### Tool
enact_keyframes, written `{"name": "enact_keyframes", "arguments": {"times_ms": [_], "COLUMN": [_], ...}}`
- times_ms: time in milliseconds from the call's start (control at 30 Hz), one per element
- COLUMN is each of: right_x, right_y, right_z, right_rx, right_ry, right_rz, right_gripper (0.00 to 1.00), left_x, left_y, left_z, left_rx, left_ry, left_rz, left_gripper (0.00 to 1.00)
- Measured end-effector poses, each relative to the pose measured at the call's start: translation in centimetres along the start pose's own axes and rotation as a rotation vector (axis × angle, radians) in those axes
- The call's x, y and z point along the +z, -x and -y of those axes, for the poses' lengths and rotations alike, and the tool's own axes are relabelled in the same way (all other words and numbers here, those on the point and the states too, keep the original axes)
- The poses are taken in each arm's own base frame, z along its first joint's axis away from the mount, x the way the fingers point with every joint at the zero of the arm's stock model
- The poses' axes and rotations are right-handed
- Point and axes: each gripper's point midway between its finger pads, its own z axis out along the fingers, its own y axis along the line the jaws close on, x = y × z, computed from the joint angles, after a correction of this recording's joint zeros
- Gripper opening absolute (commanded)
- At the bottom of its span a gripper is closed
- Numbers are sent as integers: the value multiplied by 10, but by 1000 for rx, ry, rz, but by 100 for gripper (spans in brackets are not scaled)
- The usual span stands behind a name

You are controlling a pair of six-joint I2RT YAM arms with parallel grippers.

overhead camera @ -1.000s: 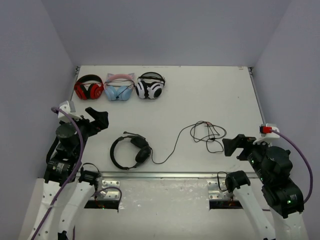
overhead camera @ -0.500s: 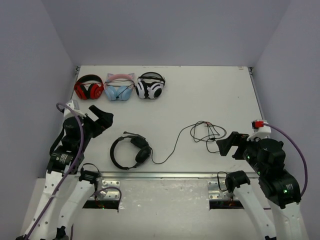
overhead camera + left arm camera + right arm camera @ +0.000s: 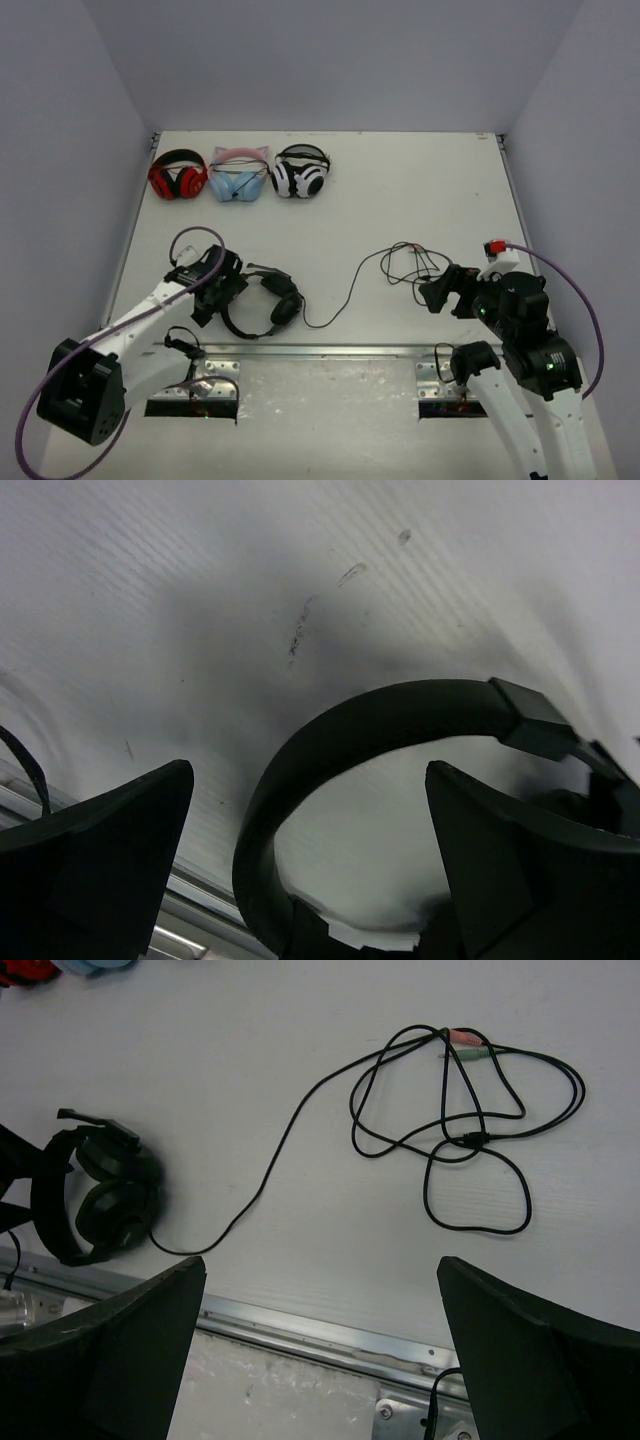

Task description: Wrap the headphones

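Headphones [image 3: 400, 705] under left gripper [image 3: 305, 775], jaws wide open

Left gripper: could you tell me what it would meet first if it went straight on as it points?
Probably the headphones: their headband lies ahead of the left gripper, between its open jaws; depth is uncertain.

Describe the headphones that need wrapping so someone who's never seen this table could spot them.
On the white table, look at the near edge, left of centre, right at the left end effector. The headphones lie flat there. Unlike the row of three headsets at the far edge, they are all black, with a boom microphone and a thin cable trailing right into a loose tangle.
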Motion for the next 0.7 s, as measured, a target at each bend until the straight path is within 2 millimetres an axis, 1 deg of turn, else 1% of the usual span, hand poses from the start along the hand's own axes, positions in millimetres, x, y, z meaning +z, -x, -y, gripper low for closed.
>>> {"name": "enact_keyframes", "arguments": {"times_ms": [33, 100, 133, 167, 200, 233, 300, 333, 400, 433, 467, 500, 533, 633, 700], "right_x": [0, 1, 1, 2, 2, 2, 3, 3, 3, 3, 3, 3, 3, 2, 3], "right_y": [1, 3, 4, 4, 4, 4, 4, 4, 4, 4, 4, 4, 4, 3, 3], "right_z": [-1, -4, -5, -6, -7, -7, -8, -9, -10, -11, -12, -13, -14, -15, -17], "right_rx": [0, -1, -2, -3, -3, -3, -4, -3, 2, 4, 6, 8, 9, 13, 16], "right_ry": [6, 22, 30, 36, 40, 43, 49, 52, 59, 63, 68, 72, 77, 85, 96], "right_rz": [5, 14, 19, 21, 22, 22, 23, 22, 21, 21, 22, 21, 20, 16, 13], "right_gripper": [99, 99, 99, 99, 99, 99, 99, 99, 99, 99, 99, 99, 99, 99, 99], "left_x": [6, 22, 26, 27, 28, 28, 27, 26, 26, 26, 25, 24, 23, 20, 15], "left_y": [-5, -18, -23, -21, -22, -24, -30, -33, -39, -43, -46, -51, -55, -67, -70], "left_z": [-2, -10, -16, -7, -1, 5, 20, 29, 48, 60, 70, 79, 86, 110, 118], "left_rx": [13, 50, 71, 82, 108, 126, 189, 213, 272, 293, 322, 353, 367, 397, 436], "left_ry": [23, 95, 135, 127, 118, 107, 84, 75, 65, 52, 45, 37, 23, -30, -46], "left_rz": [-8, -38, -43, -24, -6, 6, 24, 29, 36, 42, 47, 48, 51, 53, 56], "left_gripper": [97, 98, 95, 91, 83, 79, 64, 42, 26, 16, 10, 2, 0, 0, 1]}}
